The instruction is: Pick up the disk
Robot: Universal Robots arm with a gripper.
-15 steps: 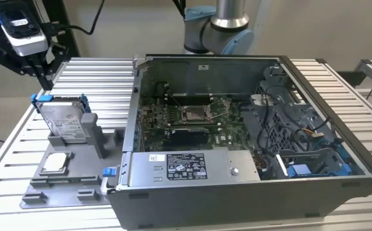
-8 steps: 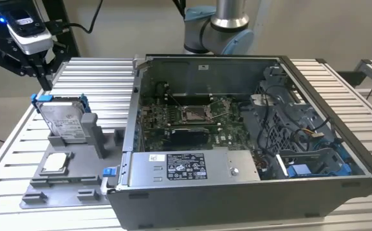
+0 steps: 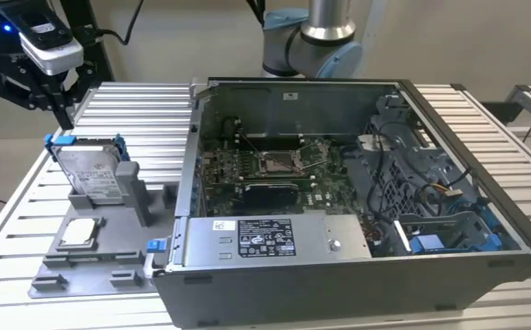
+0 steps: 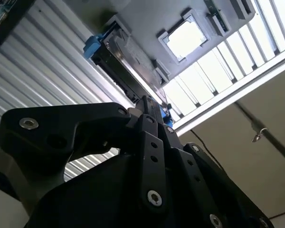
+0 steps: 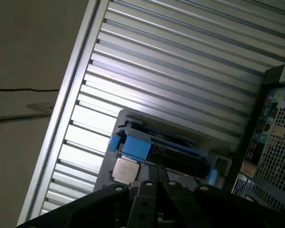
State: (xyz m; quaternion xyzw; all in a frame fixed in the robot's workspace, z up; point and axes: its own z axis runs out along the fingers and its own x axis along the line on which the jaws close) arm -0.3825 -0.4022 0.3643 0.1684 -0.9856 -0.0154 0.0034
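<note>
In the exterior view, the disk (image 3: 91, 172) stands on its edge in a grey holder (image 3: 91, 278) on the tabletop (image 3: 133, 110), left of the open computer (image 3: 339, 289). The claw (image 3: 50, 103) hangs over the far left corner, not touching the disk. In the second wrist view, the claw (image 4: 149, 102) points toward the disk (image 4: 126, 59). In the first wrist view, the disk (image 5: 175, 159) sits just past the claw (image 5: 152, 180). I cannot tell if the claw is open or closed.

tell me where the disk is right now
The disk stands on edge in the grey holder at the exterior view's left, beside the open computer case, with the small silver chip nearer the camera.
</note>
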